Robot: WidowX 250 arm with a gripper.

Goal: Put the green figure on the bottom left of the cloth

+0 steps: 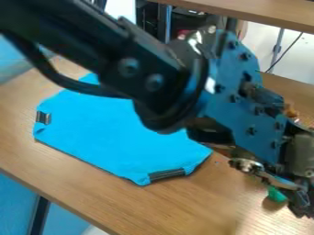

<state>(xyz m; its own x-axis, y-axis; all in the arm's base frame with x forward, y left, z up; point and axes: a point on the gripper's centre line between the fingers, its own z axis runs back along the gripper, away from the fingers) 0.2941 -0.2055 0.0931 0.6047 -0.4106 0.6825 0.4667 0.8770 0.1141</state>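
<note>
Across the middle and bottom of the frame, a broad bench [184, 206] of brown wood grain. From the upper left down to the right, a thick black robot arm [129, 69], blue-plated towards the wrist; best swung high on the way over. Left of centre, a bright blue, many-cornered cloth [116, 133], spread out flat; not to be brushed or rucked. At the lower right, a black metal gripper [293, 193]; impossible to tell whether released, clenched or already grasping. At the left and lower edges of the blue, a short black strip [43, 117] and a longer black strip [167, 174]; to be cleared without snagging. Beside the gripper, at the lower right, a small green figure [277, 195], partly hidden, off the cloth. Step in hand, by judgement: securing the figure. Best centred on the body, squeezed gently, then tested with a short straight lift before travel. Next, over to the lower-left part of the cloth; lower slowly, let go only on contact, and withdraw straight up to avoid tipping.
</note>
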